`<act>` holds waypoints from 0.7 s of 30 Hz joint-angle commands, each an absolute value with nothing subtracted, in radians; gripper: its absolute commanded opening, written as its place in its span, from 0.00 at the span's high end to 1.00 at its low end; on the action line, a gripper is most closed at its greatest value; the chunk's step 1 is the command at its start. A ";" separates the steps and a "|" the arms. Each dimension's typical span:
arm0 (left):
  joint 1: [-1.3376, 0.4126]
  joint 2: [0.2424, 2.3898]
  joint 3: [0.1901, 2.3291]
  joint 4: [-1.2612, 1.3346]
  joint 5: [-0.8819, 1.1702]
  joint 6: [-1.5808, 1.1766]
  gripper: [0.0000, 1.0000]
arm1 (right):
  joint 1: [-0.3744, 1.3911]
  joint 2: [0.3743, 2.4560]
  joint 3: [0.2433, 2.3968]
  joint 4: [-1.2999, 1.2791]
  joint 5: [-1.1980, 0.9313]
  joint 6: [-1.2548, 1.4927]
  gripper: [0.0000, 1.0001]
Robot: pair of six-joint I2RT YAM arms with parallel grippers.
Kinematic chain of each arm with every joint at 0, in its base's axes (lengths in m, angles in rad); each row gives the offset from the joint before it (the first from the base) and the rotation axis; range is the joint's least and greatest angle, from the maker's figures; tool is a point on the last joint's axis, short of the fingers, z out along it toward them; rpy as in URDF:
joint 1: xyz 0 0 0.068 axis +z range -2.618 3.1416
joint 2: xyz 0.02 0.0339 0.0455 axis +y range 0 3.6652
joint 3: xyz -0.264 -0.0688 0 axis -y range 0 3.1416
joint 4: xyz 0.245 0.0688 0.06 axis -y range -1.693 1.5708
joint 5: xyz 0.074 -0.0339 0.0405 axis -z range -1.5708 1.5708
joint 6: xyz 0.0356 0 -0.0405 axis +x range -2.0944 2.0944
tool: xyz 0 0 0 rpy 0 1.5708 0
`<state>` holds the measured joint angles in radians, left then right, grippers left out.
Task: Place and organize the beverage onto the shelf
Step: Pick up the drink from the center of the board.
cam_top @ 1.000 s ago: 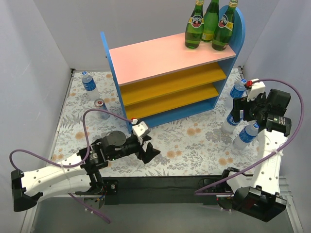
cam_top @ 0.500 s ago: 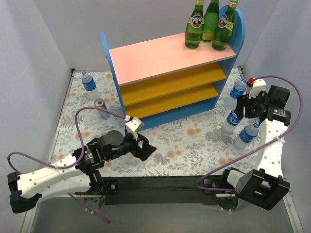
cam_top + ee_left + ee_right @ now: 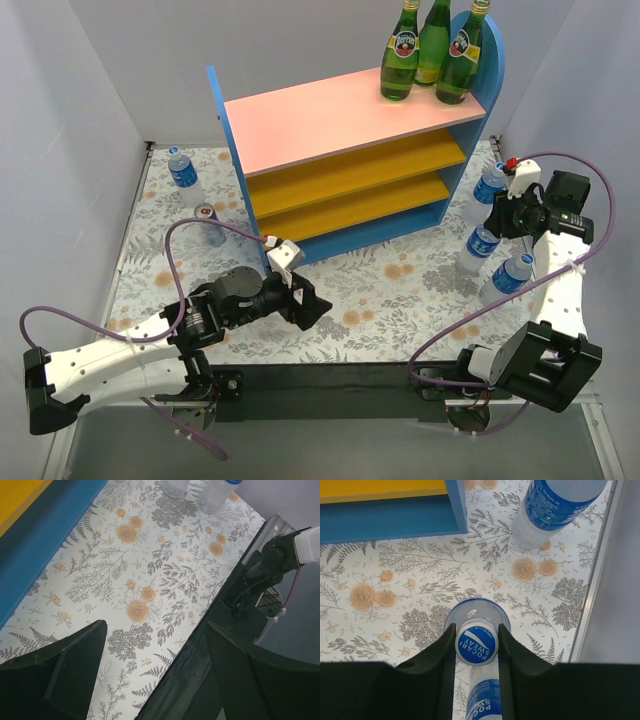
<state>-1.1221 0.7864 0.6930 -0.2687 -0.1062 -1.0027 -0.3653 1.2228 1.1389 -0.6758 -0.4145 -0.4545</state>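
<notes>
The blue-sided three-tier shelf [image 3: 330, 115] with a pink top board stood on the floral tabletop [image 3: 400, 290], three green glass bottles [image 3: 432, 55] on top. The left claw [image 3: 156, 627] hung spread over the tabletop. The right claw [image 3: 476, 629] pinched the cap of a blue-capped clear plastic bottle [image 3: 476, 252] beside the shelf.

The right pincer [image 3: 476, 628], open a second ago, has closed its fingers on the blue cap [image 3: 476, 646] of the Pocari Sweat bottle [image 3: 478, 248] beneath it.

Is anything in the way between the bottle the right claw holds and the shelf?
Nothing visible. The right gripper grips the bottle by its cap; only floral mat lies between it and the shelf. A second bottle stands off to the side.
</notes>
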 commanded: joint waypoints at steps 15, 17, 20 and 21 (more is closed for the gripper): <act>-1.121 0.986 0.554 0.419 0.115 -0.749 0.09 | -0.299 1.082 1.238 -0.934 -0.796 -0.724 0.99; -1.121 1.060 0.609 0.451 0.136 -0.704 0.09 | -0.253 1.046 1.226 -0.956 -0.825 -0.738 0.99; -1.120 1.187 0.656 0.510 0.159 -0.684 0.09 | -0.102 0.993 1.183 -0.957 -0.822 -0.727 0.99; -1.120 1.242 0.678 0.528 0.167 -0.683 0.09 | -0.019 0.986 1.180 -0.957 -0.822 -0.724 0.99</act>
<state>-1.1221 1.1660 0.6106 0.3920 0.1188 -0.7483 -0.1577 1.0424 1.1641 -0.9501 -0.7063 -0.7094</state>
